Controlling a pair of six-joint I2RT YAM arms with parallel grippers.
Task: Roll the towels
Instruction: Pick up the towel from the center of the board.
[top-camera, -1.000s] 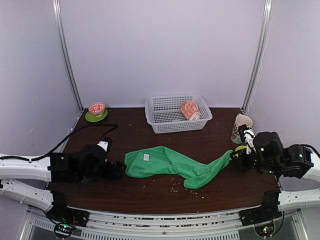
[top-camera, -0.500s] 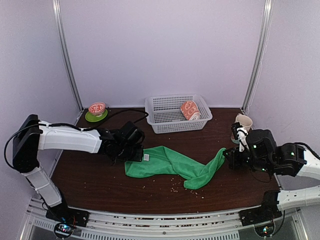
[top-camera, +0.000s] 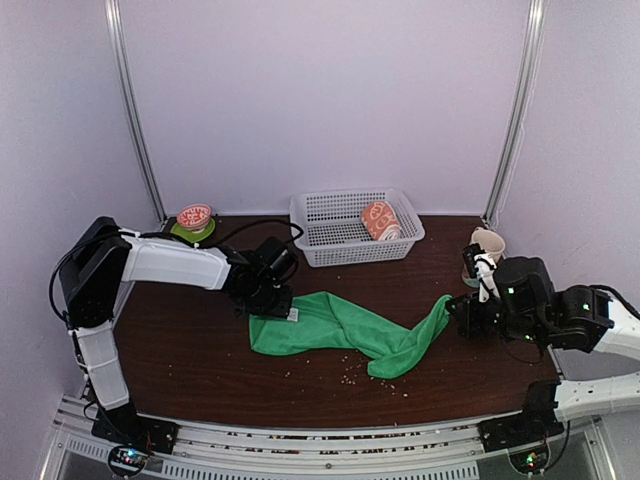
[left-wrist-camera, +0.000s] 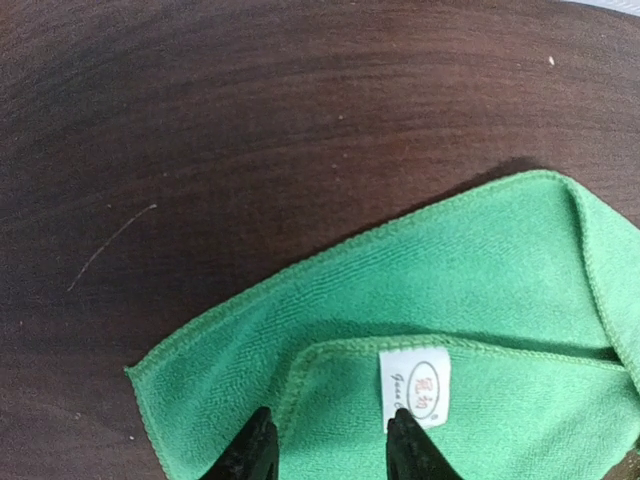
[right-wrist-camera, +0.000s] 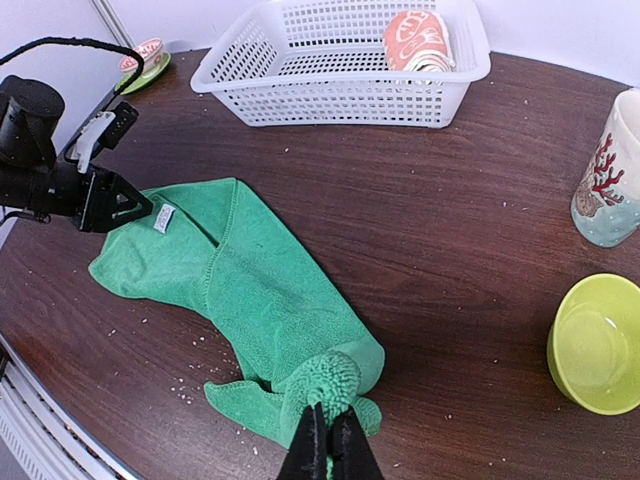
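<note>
The green towel (top-camera: 340, 325) lies stretched across the table's middle, its white label (left-wrist-camera: 415, 385) on a folded-over corner at the left end. My left gripper (top-camera: 275, 302) hovers over that corner. Its jaws are open, and the folded hem (left-wrist-camera: 335, 350) runs between the fingertips (left-wrist-camera: 255, 450). My right gripper (right-wrist-camera: 329, 440) is shut on the towel's bunched right corner (top-camera: 440, 308) and holds it raised off the wood. The peach-orange towel (top-camera: 380, 220) sits rolled in the white basket (top-camera: 310, 215); the right wrist view shows it (right-wrist-camera: 418, 40) too.
A coral-print mug (top-camera: 483, 250) and a yellow-green bowl (right-wrist-camera: 600, 345) stand at the right, close to my right arm. A small dish on a green saucer (top-camera: 194, 222) sits at the back left. Crumbs (top-camera: 350, 375) are scattered in front of the green towel.
My left arm swung from the near left edge out to the green towel's left end, and its jaws narrowed. My right gripper moved the towel's right corner slightly leftward.
</note>
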